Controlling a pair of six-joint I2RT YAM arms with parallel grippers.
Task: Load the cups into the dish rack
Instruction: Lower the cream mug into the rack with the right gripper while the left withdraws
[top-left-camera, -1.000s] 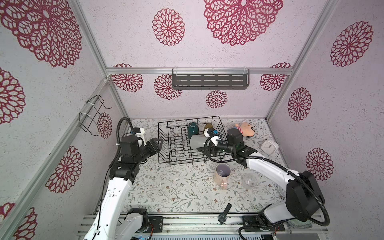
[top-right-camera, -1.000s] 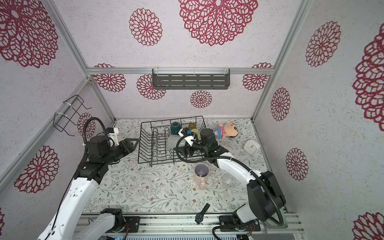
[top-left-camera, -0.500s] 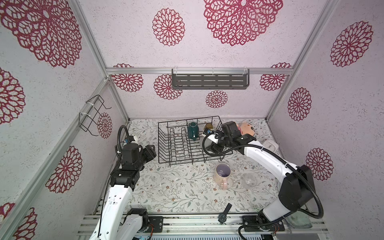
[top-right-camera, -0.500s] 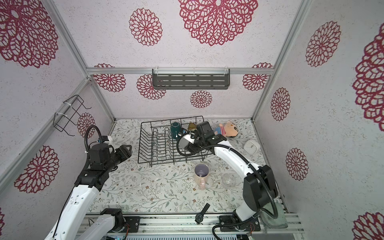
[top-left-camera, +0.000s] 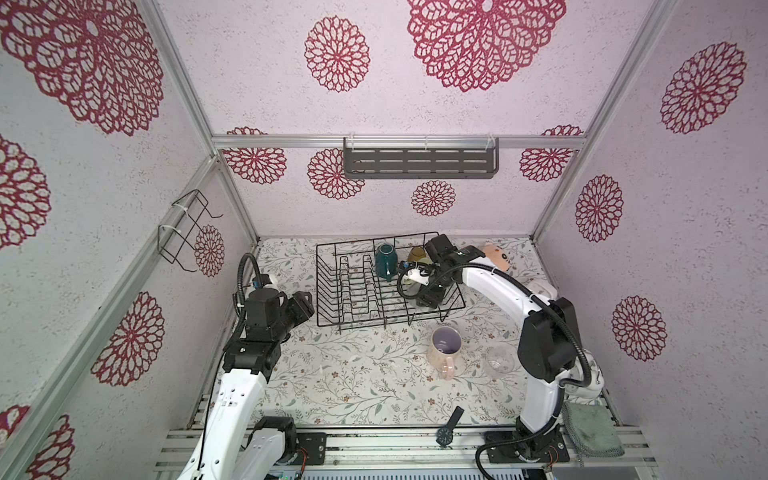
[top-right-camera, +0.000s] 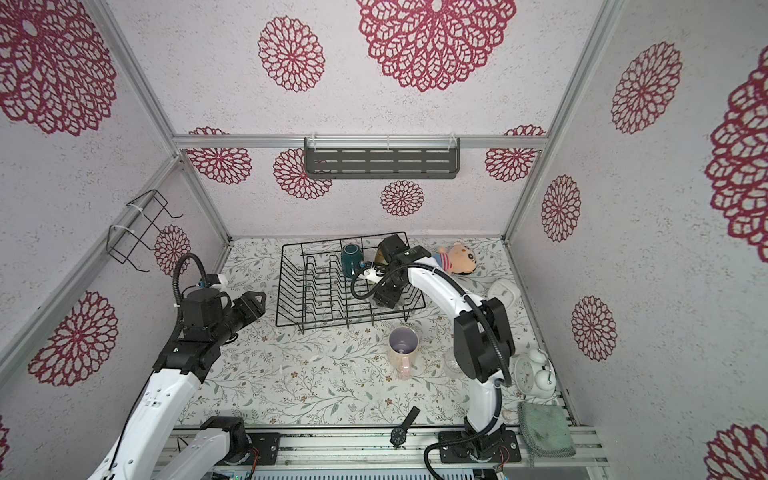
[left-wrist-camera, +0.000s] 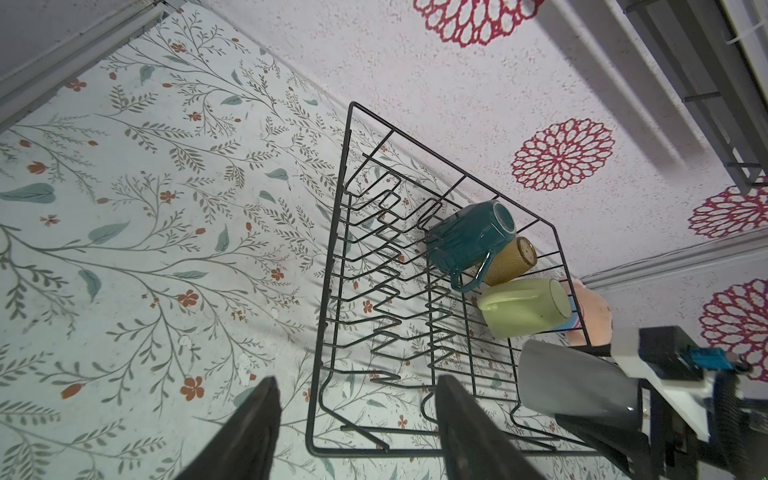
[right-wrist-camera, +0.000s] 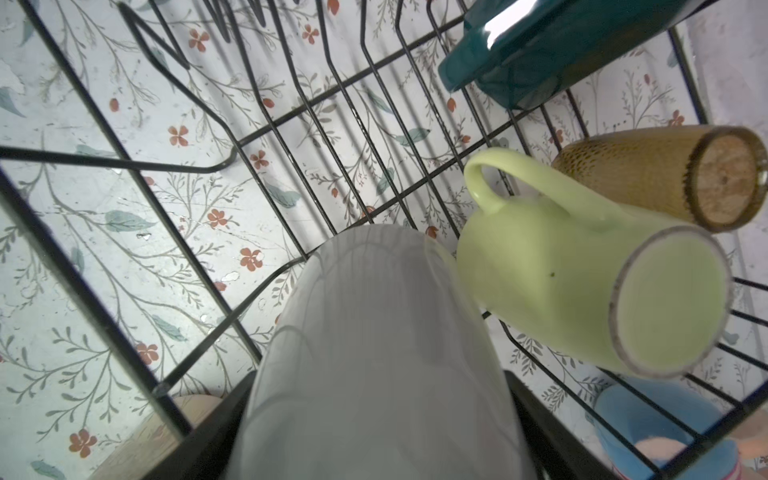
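The black wire dish rack (top-left-camera: 365, 322) (top-right-camera: 332, 322) stands at the back of the table. A dark teal mug (top-left-camera: 385, 262) (left-wrist-camera: 467, 239), an amber tumbler (left-wrist-camera: 509, 262) (right-wrist-camera: 665, 174) and a yellow-green mug (left-wrist-camera: 523, 309) (right-wrist-camera: 582, 282) sit upside down in it. My right gripper (top-left-camera: 430, 297) (right-wrist-camera: 374, 415) is shut on the grey cup (left-wrist-camera: 573, 380) (right-wrist-camera: 374, 332), tilted over the rack's near right corner beside the yellow-green mug. My left gripper (top-left-camera: 305, 305) (left-wrist-camera: 355, 380) hangs open and empty just left of the rack. The pink mug (top-left-camera: 445, 351) and clear glass (top-left-camera: 500, 362) stand in front of the rack.
A plush doll (top-left-camera: 496, 257) lies beside the rack's right end, with a white square clock (top-right-camera: 503, 291) near the right wall. A white alarm clock (top-right-camera: 532, 372), green cloth (top-left-camera: 592, 428) and wristwatch (top-left-camera: 449, 428) sit at the front. A wire bracket (top-left-camera: 185, 230) and grey shelf (top-left-camera: 419, 164) hang on the walls.
My right arm has come down over the rack and turned the grey cup down toward the near right corner. My left arm has drawn back from the rack's left side.
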